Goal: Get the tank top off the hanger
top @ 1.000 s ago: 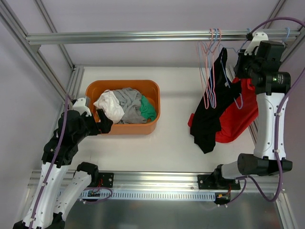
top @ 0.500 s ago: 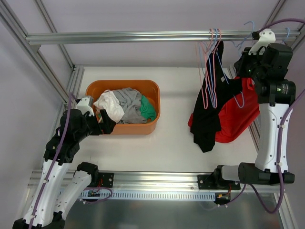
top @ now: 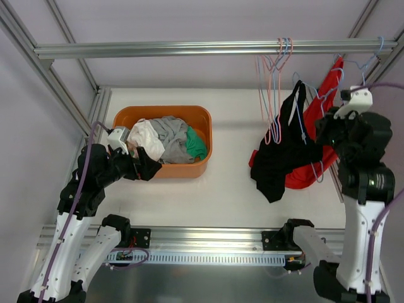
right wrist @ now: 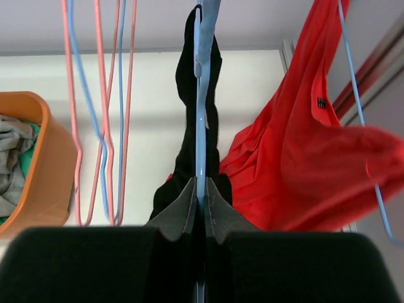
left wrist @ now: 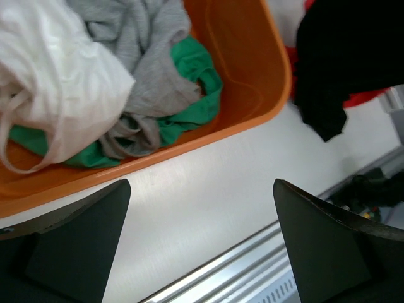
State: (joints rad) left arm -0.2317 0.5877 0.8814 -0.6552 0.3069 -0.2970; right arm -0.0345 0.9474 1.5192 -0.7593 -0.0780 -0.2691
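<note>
Right hand (right wrist: pixel 201 184) pinches blue hanger (right wrist: pixel 199 126) bearing black tank top (right wrist: pixel 185 88); left hand (left wrist: pixel 201 187) wide.

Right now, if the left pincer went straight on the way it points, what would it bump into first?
Probably the white tabletop, just outside the near wall of the orange plastic tub. The open left pincer aims down at that bare strip; depth is unclear, so it might clip the wall instead.

text, brands, numbers: none I can read from here | only candidate: small dark tag (right wrist: pixel 322 102) on the red garment (right wrist: pixel 297 170) | its marks too tiny to make out
</note>
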